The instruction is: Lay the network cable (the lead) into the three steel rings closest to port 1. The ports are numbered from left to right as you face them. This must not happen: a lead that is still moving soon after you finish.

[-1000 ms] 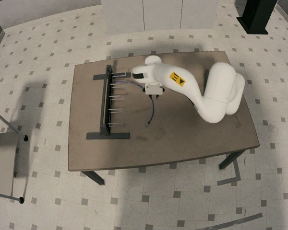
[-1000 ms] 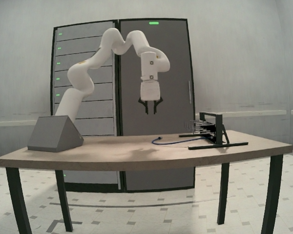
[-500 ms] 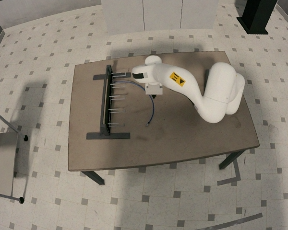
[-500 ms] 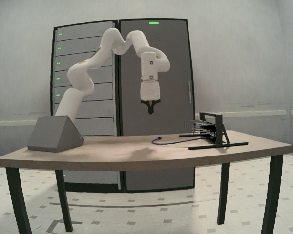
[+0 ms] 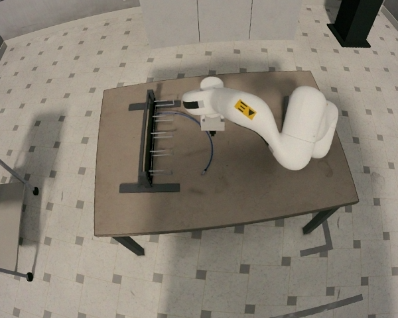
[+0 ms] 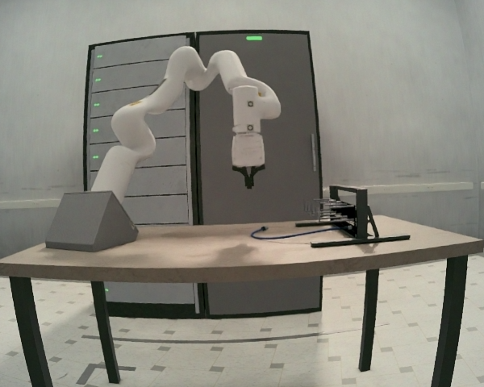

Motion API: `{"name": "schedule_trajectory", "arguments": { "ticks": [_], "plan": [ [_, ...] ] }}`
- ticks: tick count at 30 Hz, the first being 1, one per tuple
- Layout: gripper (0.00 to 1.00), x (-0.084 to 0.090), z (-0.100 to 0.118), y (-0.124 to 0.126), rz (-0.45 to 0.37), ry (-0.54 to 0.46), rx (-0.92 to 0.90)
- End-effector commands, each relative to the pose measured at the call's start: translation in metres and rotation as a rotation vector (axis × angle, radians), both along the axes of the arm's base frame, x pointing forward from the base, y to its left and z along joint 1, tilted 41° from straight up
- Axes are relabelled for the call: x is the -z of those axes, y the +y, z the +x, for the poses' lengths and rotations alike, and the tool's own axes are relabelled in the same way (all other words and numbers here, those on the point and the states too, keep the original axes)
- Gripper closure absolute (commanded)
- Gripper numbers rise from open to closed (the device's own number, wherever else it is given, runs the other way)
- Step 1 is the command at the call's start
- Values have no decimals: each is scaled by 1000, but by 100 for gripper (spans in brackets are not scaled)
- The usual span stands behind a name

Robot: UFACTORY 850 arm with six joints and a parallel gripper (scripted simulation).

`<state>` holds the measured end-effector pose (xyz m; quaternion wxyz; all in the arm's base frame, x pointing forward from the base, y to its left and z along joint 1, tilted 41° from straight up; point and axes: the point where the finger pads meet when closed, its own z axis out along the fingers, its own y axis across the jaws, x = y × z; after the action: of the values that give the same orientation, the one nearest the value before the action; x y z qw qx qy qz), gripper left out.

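The blue network cable (image 5: 205, 136) lies in an arc on the table, from the black rack (image 5: 146, 136) out to its loose plug end (image 5: 203, 172). In the side view the cable (image 6: 292, 235) lies flat on the table top with its plug (image 6: 264, 228) at the left. Steel rings (image 5: 163, 136) stick out of the rack in pairs along its length. My gripper (image 6: 248, 183) hangs high above the cable, fingers shut on nothing. From above, the gripper (image 5: 211, 131) is over the arc of the cable.
The rack stands on two dark feet (image 5: 149, 187) at the table's left side. The grey robot base block (image 6: 89, 220) sits at the other end of the table. A server cabinet (image 6: 196, 166) stands behind. A metal cart (image 5: 3, 218) stands on the floor beside the table.
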<state>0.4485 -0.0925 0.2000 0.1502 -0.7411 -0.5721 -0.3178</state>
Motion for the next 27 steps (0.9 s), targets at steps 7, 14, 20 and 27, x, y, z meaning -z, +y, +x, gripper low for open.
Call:
{"name": "schedule_trajectory", "arguments": {
  "ticks": [7,14,20,27],
  "plan": [
    [65,-2,3,1,8,15,22],
    [65,-2,3,1,8,15,22],
    [65,-2,3,1,8,15,22],
    [65,-2,3,1,8,15,22]
  ]
}}
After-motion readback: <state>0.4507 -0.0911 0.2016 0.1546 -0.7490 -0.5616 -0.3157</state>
